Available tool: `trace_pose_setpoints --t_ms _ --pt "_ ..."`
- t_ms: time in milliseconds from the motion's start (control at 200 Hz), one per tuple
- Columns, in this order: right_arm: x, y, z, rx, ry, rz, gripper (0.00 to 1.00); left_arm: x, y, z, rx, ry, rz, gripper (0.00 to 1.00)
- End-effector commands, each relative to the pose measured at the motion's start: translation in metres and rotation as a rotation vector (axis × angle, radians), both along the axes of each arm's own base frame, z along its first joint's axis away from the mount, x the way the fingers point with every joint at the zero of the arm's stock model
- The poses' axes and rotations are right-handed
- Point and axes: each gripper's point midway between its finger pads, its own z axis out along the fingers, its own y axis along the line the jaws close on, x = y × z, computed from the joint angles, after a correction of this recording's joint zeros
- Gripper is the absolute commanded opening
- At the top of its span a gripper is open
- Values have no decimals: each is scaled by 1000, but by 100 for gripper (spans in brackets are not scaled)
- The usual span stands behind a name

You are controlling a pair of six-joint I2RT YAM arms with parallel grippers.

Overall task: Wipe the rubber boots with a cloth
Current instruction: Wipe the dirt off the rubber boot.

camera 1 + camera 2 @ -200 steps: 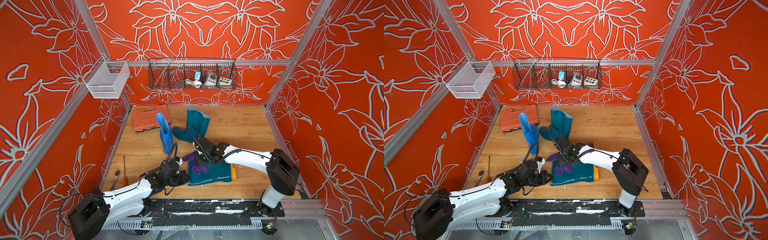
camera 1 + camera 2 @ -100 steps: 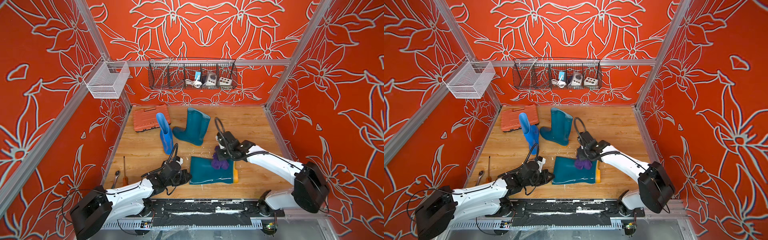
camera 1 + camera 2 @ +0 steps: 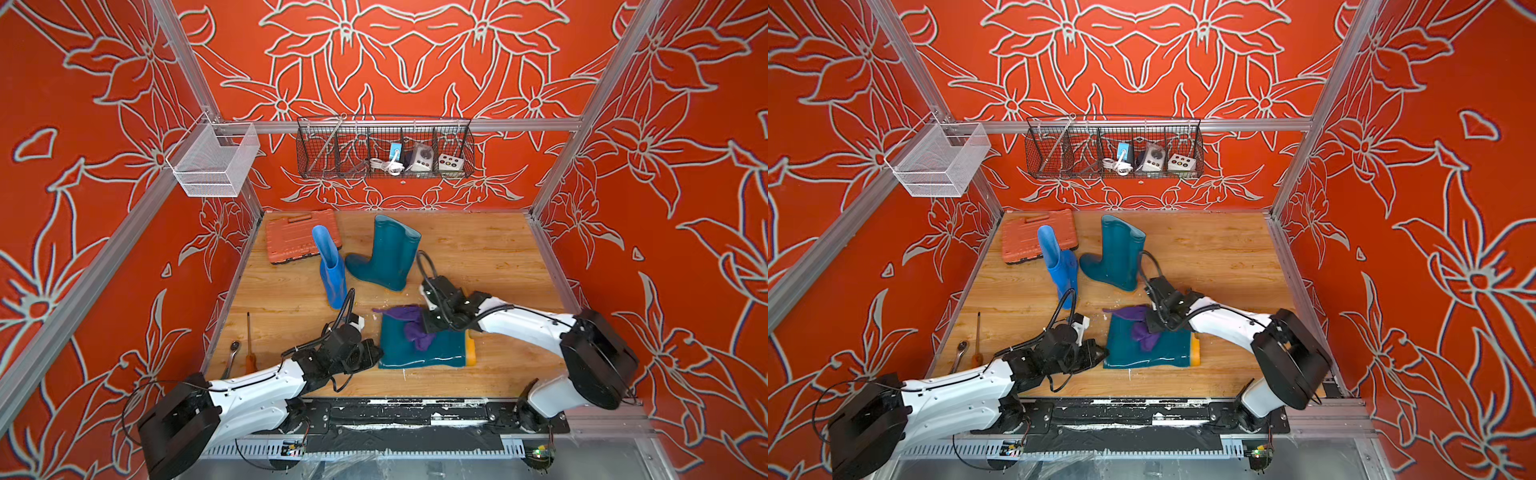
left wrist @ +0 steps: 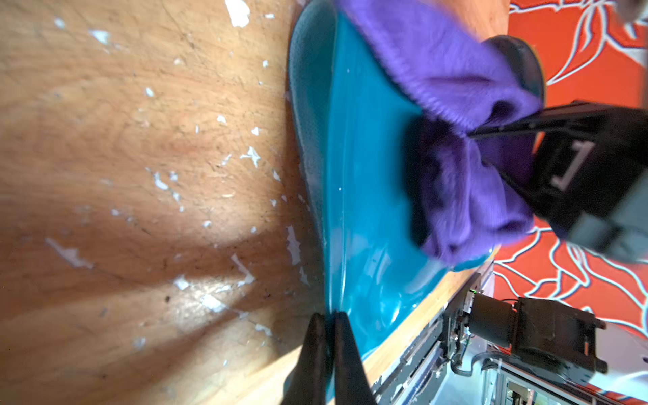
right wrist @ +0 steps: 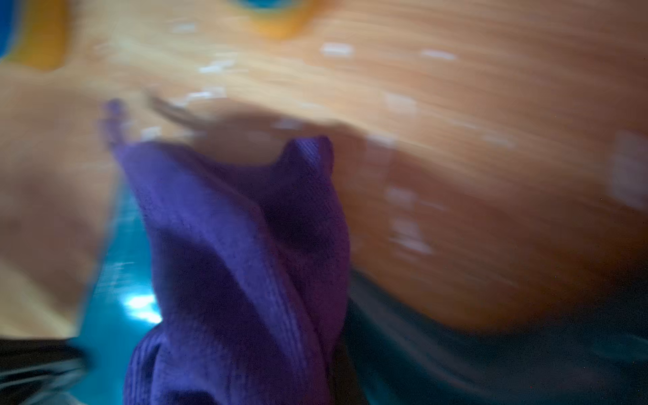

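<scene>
Left wrist view: left claw (image 4: 329, 317) pinches the rim of the lying teal boot (image 4: 364, 175), likely stiff and slick; beyond it, right claw (image 3: 432, 326) clamps the soft, light cloth (image 4: 452, 80).

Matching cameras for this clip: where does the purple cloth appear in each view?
Top view: cloth bunched on the lying teal boot, centre front.
Top view: cloth, same spot.
Left wrist: cloth draped across the boot.
Right wrist: cloth close up, blurred.
Shared landmark: the lying teal boot.
</scene>
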Motion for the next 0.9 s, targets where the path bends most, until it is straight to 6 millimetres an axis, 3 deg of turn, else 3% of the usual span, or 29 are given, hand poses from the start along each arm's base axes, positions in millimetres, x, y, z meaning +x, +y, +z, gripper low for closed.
trace_pose_setpoints --t_ms 0,95,195,265,335,385,450,595,646,716,811,896 --pt "-2 -18 22 -15 -43 -25 0 3 3 -1 -8 -9 31 0" --pt "-7 12 41 20 -84 29 0 3 -1 2 -23 -12 22 0" --pt "-26 72 59 71 -131 155 0 2 -3 -4 -16 10 13 0" --pt "-43 113 60 141 -121 231 0 2 -5 -4 -22 14 10 0" --pt "-52 127 52 159 -87 252 0 1 -7 -4 -28 18 -3 0" --pt "-52 119 41 126 -74 239 0 -1 -8 -5 -33 27 -8 0" --pt "-48 94 30 43 -81 211 0 -2 -8 -7 -43 36 -5 0" --pt "-33 -5 7 -73 -27 43 0 -3 -6 -11 -39 45 1 0" --pt "-28 -40 7 -70 -16 -37 0 -3 -7 -9 -45 44 -1 0" --pt "-24 -73 21 -59 -57 -104 0 -2 -10 -7 -55 41 -6 0" --pt "-22 -80 44 -32 -116 -116 0 -1 -14 -4 -70 40 -14 0" --pt "-27 -65 39 43 -67 -99 0 -1 -19 -1 -80 41 -34 0"
